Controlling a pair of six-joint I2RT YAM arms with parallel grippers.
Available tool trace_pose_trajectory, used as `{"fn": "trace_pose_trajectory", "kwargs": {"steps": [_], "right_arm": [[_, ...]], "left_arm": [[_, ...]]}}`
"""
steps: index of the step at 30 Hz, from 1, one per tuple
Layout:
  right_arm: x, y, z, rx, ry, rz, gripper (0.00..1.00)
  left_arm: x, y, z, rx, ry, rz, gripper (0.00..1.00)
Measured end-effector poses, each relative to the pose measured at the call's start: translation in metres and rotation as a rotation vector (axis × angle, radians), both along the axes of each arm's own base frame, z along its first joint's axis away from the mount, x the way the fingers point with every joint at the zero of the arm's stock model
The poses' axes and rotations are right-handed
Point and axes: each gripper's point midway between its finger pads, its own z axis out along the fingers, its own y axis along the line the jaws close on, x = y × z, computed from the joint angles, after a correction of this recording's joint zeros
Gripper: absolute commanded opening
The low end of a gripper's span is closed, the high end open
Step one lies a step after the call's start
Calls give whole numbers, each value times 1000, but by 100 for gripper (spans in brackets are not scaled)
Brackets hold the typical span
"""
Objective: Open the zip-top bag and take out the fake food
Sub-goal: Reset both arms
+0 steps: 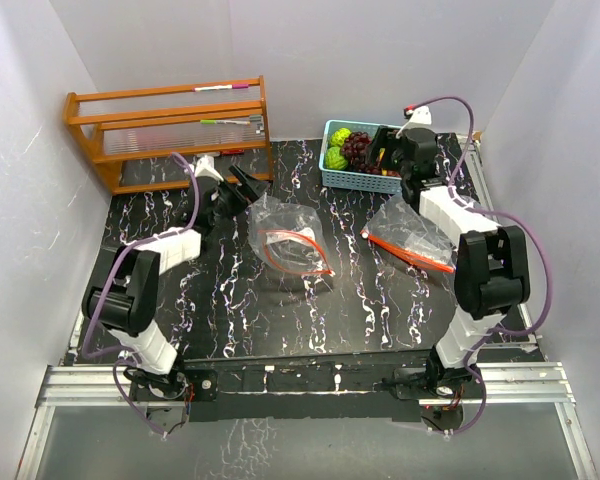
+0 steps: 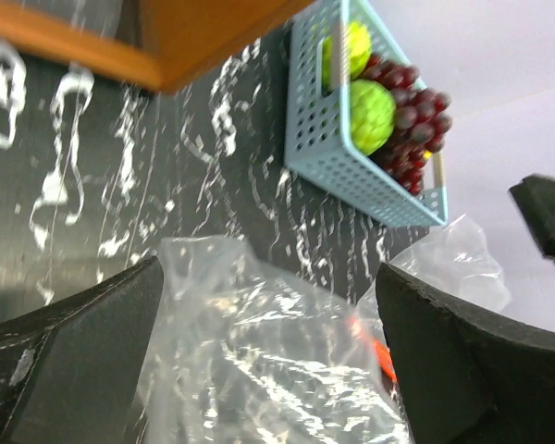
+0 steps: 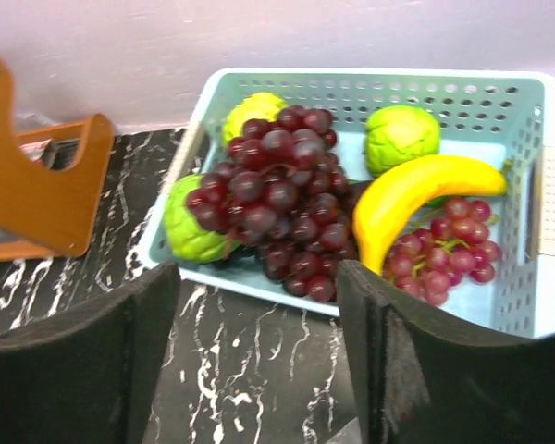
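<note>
Top external view: a fixed camera high above and behind both arm bases. It looks down and forward over the whole black marbled table, from far off.
Left wrist view: mounted on the left arm, low over the table and tilted, facing the back right. The left gripper frames the bottom corners, with a clear bag close beneath.
Right wrist view: mounted on the right arm, very near the light-blue basket, looking down into it. The right gripper sits along the bottom edge.
Shared by all three: the basket, the fake food inside it, and part of the wooden rack.
</note>
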Motion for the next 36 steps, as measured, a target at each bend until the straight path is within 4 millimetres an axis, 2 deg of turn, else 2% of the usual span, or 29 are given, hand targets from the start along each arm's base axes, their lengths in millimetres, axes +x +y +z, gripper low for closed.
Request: {"fn": "trace_pose_trajectory", "kwargs": {"steps": [4, 8, 11, 13, 17, 20, 25, 36], "right_arm": [[-18, 29, 8, 5, -12, 72, 97], [-30, 52, -2, 22, 14, 154, 98], [-44, 56, -18, 26, 45, 188, 98], [-54, 57, -28, 27, 66, 206, 98], [-61, 59, -31, 25, 44, 230, 98], [-70, 58, -31, 15, 19, 241, 98], [-72, 57, -22, -1, -30, 247, 98], [-74, 59, -21, -29, -49, 232, 98]], "left_arm": [[11, 7, 43, 66, -97, 20, 97], [1, 22, 84, 128, -173, 62, 97], [-10, 31, 107, 145, -212, 86, 97], [-19, 36, 114, 156, -217, 94, 97], [-31, 44, 104, 193, -174, 94, 97], [-40, 49, 81, 225, -113, 86, 97], [-54, 54, 44, 256, -25, 81, 97], [-56, 62, 40, 280, -11, 98, 97]]}}
